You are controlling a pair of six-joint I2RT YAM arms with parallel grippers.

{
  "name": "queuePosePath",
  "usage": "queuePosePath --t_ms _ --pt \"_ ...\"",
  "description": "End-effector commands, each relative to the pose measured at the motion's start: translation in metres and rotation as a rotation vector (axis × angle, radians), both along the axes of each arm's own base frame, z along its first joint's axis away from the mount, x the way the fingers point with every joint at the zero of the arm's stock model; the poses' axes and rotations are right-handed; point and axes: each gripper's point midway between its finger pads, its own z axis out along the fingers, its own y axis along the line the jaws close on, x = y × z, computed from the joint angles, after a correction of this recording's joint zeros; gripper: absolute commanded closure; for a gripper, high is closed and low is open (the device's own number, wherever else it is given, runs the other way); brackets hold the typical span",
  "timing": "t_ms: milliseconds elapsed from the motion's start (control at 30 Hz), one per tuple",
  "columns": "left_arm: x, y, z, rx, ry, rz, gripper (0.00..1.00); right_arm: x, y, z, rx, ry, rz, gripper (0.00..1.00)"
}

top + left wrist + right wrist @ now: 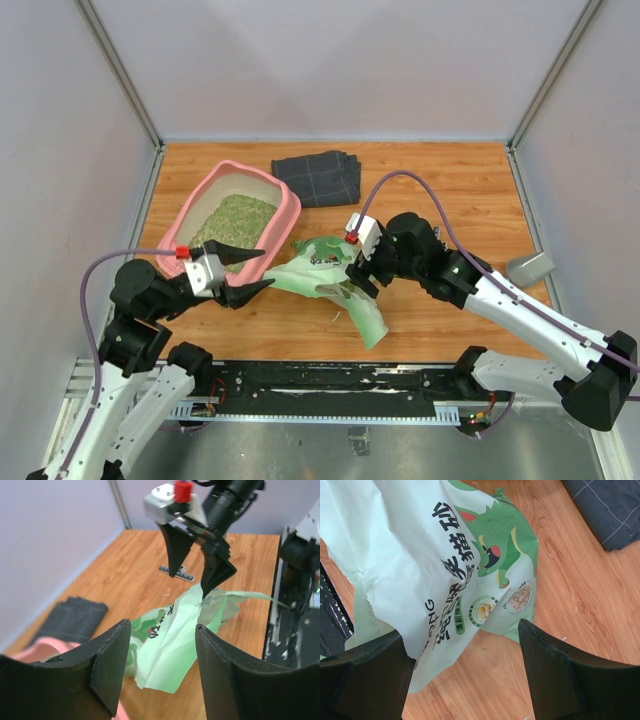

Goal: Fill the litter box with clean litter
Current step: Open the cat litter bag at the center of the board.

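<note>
Item one: bag (310,280), pale green and white plastic, printed with a green cartoon cat and dark lettering, lying crumpled before me on the table (450,190), which has a wood-grain top.
Item two: cloth (318,177), dark grey, folded, faintly checked, at the far side.
Item three: scoop (530,267), grey, at my right-hand table edge, well apart from the bag.

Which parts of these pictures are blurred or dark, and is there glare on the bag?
Top view: even light, sharp throughout, faint shadows on the table. Left wrist view: the fingers of the left hand are dark and blurred; the bag and the right hand beyond are more blurred. Right wrist view: the bag's print is sharp, without glare; the near fingers are dark.
</note>
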Motion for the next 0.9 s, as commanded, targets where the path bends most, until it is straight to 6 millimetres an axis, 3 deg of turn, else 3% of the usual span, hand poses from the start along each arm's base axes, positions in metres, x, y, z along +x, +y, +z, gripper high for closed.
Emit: queuePosePath --t_ms 0,167,400,567,700,867 --pt "-0.028 -0.004 0.004 0.157 -0.378 -0.182 0.38 0.000 0.005 0.005 0.019 -0.010 0.004 0.21" --pt "-0.020 -0.013 -0.040 0.257 -0.336 -0.251 0.36 0.001 0.005 0.005 0.017 -0.007 -0.003 0.21" --pt "-0.016 -0.019 -0.071 0.310 -0.282 -0.273 0.36 0.003 0.001 0.005 0.006 -0.006 -0.033 0.21" --pt "-0.002 -0.023 -0.093 0.417 -0.324 -0.241 0.40 0.004 -0.007 0.005 0.004 -0.014 -0.079 0.21" --pt "0.009 -0.027 -0.094 0.469 -0.390 -0.216 0.56 0.008 -0.022 -0.004 -0.035 -0.027 -0.141 0.22" --pt "0.009 -0.031 -0.074 0.380 -0.470 -0.179 0.98 0.010 -0.045 -0.008 -0.096 -0.040 -0.229 0.23"
